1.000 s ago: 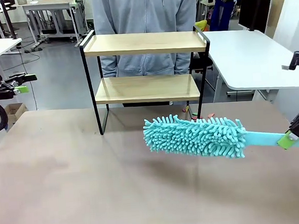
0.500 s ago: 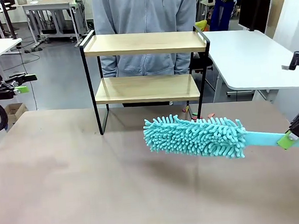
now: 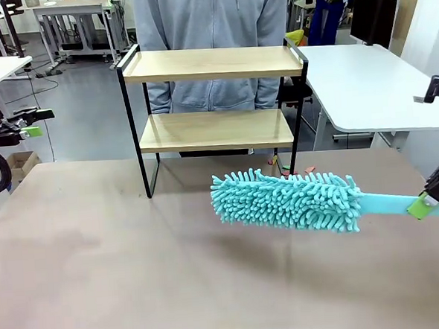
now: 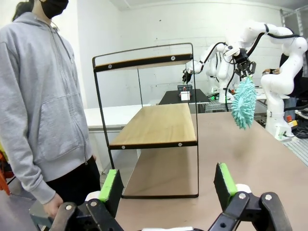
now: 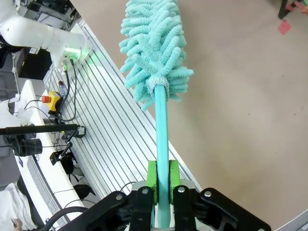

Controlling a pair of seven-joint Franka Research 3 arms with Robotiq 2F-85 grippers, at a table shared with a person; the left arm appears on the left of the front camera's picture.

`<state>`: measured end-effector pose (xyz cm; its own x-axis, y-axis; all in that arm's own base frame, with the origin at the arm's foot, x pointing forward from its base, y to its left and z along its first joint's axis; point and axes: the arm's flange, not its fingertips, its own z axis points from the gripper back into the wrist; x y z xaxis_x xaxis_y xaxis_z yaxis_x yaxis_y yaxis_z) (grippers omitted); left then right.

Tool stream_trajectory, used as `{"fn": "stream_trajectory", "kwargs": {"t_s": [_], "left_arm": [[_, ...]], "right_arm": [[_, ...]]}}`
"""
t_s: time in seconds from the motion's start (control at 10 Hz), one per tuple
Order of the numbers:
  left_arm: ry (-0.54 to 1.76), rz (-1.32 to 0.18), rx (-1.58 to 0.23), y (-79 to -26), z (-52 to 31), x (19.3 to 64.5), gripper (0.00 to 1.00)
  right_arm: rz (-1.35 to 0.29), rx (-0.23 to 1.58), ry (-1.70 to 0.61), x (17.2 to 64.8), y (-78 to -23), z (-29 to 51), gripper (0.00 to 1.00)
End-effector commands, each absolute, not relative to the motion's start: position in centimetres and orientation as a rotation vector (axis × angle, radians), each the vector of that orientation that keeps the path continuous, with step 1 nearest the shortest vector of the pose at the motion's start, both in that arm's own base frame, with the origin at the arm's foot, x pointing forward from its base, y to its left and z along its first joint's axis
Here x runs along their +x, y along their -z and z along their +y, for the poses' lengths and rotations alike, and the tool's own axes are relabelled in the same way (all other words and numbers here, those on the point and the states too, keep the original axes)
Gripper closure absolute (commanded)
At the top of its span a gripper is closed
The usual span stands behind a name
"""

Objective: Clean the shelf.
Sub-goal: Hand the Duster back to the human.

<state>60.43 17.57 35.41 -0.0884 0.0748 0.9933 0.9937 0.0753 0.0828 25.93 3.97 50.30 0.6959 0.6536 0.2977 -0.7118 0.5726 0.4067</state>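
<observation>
Front view: shelf [image 3: 214, 98] stands upper centre, at the table's far edge before a person, both boards bare | duster [image 3: 287, 200] hangs level, lower right of shelf, apart from it, likely poised to sweep | right gripper [image 5: 162, 179] clamps duster handle | left gripper [image 4: 168, 185] spread wide, empty, far left, likely kept clear.

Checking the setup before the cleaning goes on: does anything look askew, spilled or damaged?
Nothing stands out. The shelf stands upright at the table's far edge, both boards bare. The right gripper has its jaws shut on the duster handle, head above the table. The left gripper is open.
</observation>
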Motion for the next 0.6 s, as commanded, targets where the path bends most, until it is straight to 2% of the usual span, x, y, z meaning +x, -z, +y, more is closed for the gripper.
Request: {"fn": "stream_trajectory", "kwargs": {"t_s": [0.0, 0.1, 0.2, 0.5], "left_arm": [[1.174, -1.329, -1.153, -38.3, 15.8, 57.1, 0.0], [1.137, -1.311, -1.165, -39.4, 13.8, 55.5, 0.0], [1.118, -1.326, -1.135, -40.5, 11.6, 53.7, 0.0], [1.069, -1.305, -1.135, -41.8, 6.1, 47.6, 0.0]], "right_arm": [[-0.137, 0.559, -0.851, 28.3, -50.0, 3.5, 0.87], [-0.171, 0.57, -0.903, 30.0, -49.6, 3.0, 0.87], [-0.238, 0.623, -1.085, 30.9, -49.2, 2.1, 0.87], [-0.378, 0.634, -1.236, 34.2, -49.2, 0.3, 0.87]]}}
